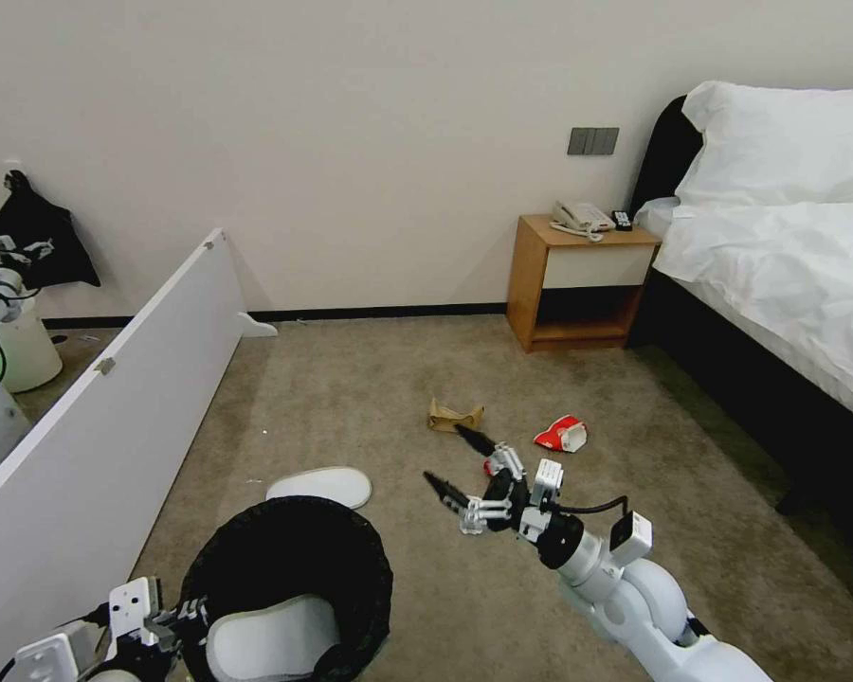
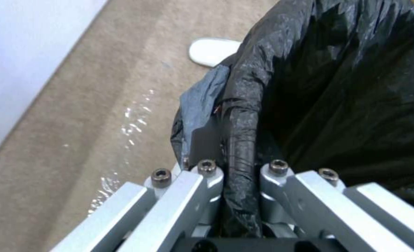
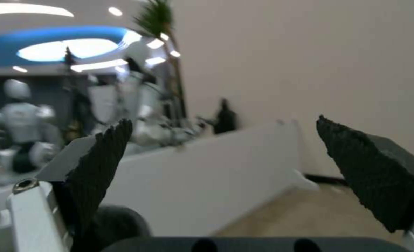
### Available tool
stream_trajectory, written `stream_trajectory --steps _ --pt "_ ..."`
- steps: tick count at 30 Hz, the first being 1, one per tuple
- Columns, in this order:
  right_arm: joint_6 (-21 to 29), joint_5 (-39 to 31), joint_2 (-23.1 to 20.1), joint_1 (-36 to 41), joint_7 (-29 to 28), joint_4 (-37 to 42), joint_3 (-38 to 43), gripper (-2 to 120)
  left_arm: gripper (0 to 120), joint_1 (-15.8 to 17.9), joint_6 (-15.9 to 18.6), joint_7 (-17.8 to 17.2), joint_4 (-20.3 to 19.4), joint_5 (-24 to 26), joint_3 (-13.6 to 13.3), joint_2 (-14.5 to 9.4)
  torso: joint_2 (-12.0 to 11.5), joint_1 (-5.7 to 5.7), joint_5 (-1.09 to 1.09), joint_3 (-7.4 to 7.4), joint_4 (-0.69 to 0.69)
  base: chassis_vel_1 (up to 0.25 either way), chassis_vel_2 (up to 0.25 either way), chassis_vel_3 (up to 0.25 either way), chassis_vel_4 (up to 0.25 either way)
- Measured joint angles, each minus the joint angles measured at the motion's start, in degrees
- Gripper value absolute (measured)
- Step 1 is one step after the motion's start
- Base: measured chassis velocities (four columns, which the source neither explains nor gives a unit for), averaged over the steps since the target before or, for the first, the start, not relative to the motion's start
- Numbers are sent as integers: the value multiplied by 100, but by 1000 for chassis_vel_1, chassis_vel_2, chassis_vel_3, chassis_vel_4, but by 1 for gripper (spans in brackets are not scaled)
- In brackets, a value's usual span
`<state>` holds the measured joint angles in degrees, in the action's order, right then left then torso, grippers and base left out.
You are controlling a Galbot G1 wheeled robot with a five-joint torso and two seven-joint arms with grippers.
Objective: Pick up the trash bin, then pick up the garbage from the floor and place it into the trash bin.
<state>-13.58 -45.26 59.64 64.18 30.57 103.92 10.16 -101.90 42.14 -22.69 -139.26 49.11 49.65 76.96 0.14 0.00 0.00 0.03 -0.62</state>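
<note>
The bed (image 1: 787, 265) fills the right side of the room, with a wooden nightstand (image 1: 578, 284) beside it against the far wall and a long white panel (image 1: 95, 426) running along the left. On the carpet (image 1: 370, 398), at the bottom of the head view, sits the bin (image 1: 289, 568) — a round rim wrapped in black bag, with a white slipper (image 1: 270, 637) lying inside it. The left hand (image 1: 185, 616) is at the bin's near-left rim; in the left wrist view its fingers (image 2: 207, 175) are pressed onto the bag-covered rim (image 2: 240, 140), pinching it. A second slipper (image 1: 319, 486) lies flat on the carpet just beyond the bin, apart from it. The right hand (image 1: 460, 469) hangs above the carpet to the right of the bin, its dark fingers (image 3: 99, 154) spread wide with nothing between them. Farther out on the carpet lie the folded brown cardboard (image 1: 453, 415) and, to its right, the crushed red-and-white cup (image 1: 561, 434) — the two well apart from the bin. A small red scrap (image 1: 489, 466) shows just behind the right hand.
</note>
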Motion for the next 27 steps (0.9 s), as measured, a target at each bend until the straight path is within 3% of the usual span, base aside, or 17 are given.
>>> stream_trajectory --steps 6,13,14,15,16,17,20,27 --pt "374 102 -4 83 -421 5 78 100 3 -14 0 -4 31 104 337 30 0 0 0 0 0 0 0 0 0" --pt "416 530 1 86 -779 -12 15 100 3 -28 0 -4 37 270 645 30 0 0 -1 0 1 0 0 0 0" --pt "456 847 -4 197 -1455 47 -29 100 3 -66 0 9 52 378 828 8 0 0 0 0 2 0 0 0 0" --pt "456 847 -4 197 -1455 47 -29 100 3 -66 0 9 52 378 828 8 0 0 0 0 2 0 0 0 0" --pt "470 1045 -1 279 -1825 95 -34 100 3 -88 1 20 68 415 910 -5 0 0 0 0 2 0 0 0 0" --pt "542 1461 14 543 -2578 219 46 100 3 -131 1 64 106 474 1065 -18 0 0 0 0 1 0 0 0 0" --pt "639 1893 38 1000 -3048 362 371 100 3 -165 1 123 158 562 1198 -36 0 0 -1 0 -2 0 0 0 0" --pt "667 2551 258 1746 -3009 608 1242 100 3 -227 -46 259 280 573 1271 -96 0 0 -1 0 -1 0 0 0 0"
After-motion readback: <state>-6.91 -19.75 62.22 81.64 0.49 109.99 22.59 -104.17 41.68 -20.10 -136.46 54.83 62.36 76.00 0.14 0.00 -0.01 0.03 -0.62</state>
